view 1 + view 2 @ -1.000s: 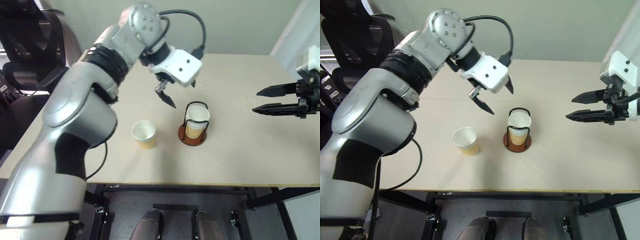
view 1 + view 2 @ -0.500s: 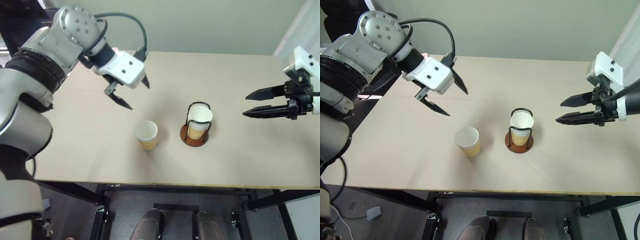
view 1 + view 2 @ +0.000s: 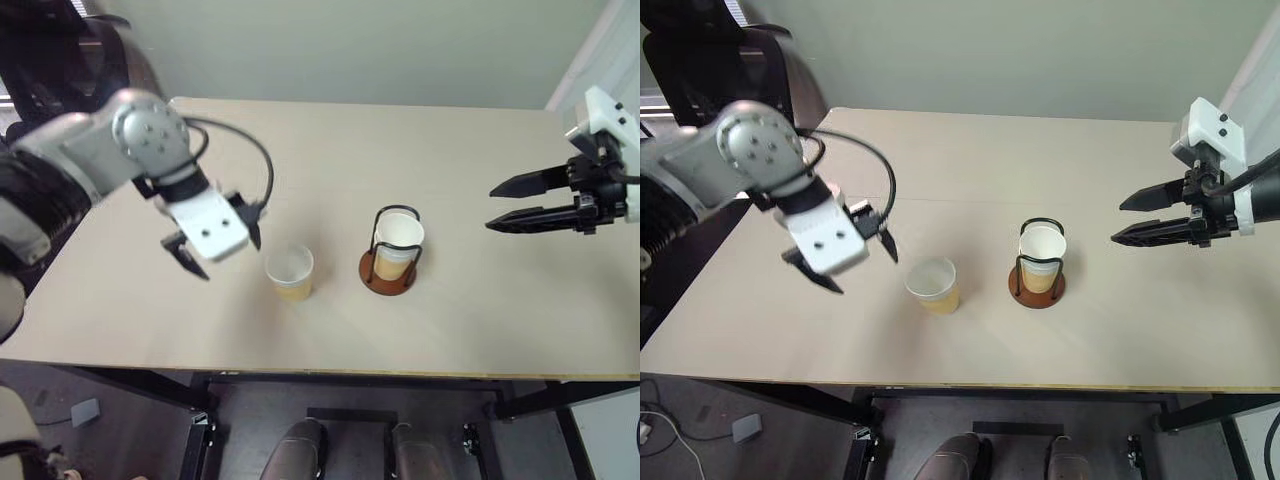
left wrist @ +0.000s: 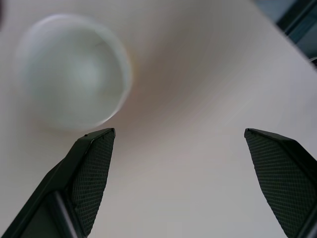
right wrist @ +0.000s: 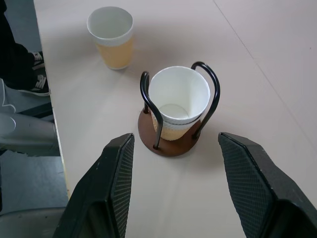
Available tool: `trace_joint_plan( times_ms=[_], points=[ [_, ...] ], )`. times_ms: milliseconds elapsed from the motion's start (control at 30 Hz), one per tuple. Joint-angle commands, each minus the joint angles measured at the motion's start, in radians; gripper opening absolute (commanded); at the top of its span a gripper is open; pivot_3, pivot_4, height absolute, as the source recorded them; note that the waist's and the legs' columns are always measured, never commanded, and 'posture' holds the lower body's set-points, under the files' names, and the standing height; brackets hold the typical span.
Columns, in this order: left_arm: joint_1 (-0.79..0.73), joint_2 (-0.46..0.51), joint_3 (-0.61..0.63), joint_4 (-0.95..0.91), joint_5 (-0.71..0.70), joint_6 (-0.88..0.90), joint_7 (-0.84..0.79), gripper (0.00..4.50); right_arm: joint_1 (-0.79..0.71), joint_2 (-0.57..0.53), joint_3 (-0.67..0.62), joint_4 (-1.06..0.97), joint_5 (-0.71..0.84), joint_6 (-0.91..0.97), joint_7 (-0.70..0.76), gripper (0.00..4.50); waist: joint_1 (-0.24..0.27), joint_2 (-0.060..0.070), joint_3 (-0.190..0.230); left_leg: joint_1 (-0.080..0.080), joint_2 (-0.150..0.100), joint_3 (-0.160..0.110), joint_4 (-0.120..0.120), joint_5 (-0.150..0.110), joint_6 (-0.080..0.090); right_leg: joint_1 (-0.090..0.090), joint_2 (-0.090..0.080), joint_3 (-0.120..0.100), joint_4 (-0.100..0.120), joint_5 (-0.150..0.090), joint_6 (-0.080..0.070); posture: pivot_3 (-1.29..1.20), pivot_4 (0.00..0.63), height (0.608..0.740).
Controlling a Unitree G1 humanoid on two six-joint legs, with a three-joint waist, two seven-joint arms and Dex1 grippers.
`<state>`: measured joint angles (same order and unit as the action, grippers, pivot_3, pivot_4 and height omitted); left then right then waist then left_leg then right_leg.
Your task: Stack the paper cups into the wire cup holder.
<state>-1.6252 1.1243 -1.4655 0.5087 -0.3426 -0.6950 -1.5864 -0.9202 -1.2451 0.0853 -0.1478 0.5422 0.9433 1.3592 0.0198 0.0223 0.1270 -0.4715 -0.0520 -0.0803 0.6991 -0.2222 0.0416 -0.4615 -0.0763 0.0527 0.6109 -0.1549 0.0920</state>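
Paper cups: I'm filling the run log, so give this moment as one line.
left gripper: open, empty, beside loose paper cup | right gripper: open, empty | wire cup holder: holds stacked cups

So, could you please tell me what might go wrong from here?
1. The left tool hangs open beside the loose paper cup, not over it; a sideways approach could tip that light cup.
2. The wire cup holder already holds a cup between narrow loops, so a slightly off-centre stack could catch the wire.
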Motion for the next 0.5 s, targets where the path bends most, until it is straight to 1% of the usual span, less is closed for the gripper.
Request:
trace_joint_plan(
  times_ms=[33, 167, 267, 367, 500],
  points=[
    [-0.008, -0.034, 0.074, 0.063, 0.046, -0.06, -0.028, 4.47, -0.025, -0.008, -0.022, -0.011, -0.008, -0.017, 0.009, 2.7, 0.003, 0.0, 0.0, 0.0, 0.0, -0.001, 0.0, 0.0, 0.0, 0.0, 0.0, 0.0, 0.0, 0.0, 0.0, 0.0, 0.15, 0.74],
    [0.01, -0.096, 0.118, 0.126, 0.074, -0.084, -0.028, 4.47, -0.035, 0.011, -0.043, -0.027, 0.018, -0.014, 0.004, 2.7, 0.003, 0.0, 0.0, 0.001, -0.001, -0.001, 0.0, -0.001, 0.002, 0.001, -0.001, 0.001, 0.0, 0.001, -0.001, 0.0, 0.15, 0.74],
    [0.026, -0.136, 0.15, 0.174, 0.1, -0.101, -0.028, 4.47, -0.069, 0.028, -0.084, -0.049, 0.095, 0.043, 0.012, 2.7, -0.001, 0.0, 0.0, 0.001, -0.001, -0.001, 0.0, -0.001, 0.003, 0.001, -0.001, 0.002, 0.0, 0.001, -0.001, 0.0, 0.15, 0.74],
    [0.033, -0.15, 0.164, 0.179, 0.101, -0.094, -0.028, 4.47, -0.109, 0.059, -0.133, -0.049, 0.173, 0.098, -0.006, 2.7, -0.005, 0.0, 0.0, 0.001, -0.001, -0.001, -0.001, -0.001, 0.002, 0.0, 0.0, 0.001, 0.0, 0.001, -0.001, 0.0, 0.15, 0.74],
    [0.035, -0.152, 0.164, 0.163, 0.093, -0.083, -0.028, 4.47, -0.123, 0.087, -0.183, -0.052, 0.219, 0.117, -0.04, 2.7, -0.005, 0.0, 0.0, 0.001, -0.001, -0.001, -0.001, -0.001, 0.0, -0.001, 0.002, 0.0, -0.001, 0.001, -0.001, 0.0, 0.15, 0.74]
  ],
)
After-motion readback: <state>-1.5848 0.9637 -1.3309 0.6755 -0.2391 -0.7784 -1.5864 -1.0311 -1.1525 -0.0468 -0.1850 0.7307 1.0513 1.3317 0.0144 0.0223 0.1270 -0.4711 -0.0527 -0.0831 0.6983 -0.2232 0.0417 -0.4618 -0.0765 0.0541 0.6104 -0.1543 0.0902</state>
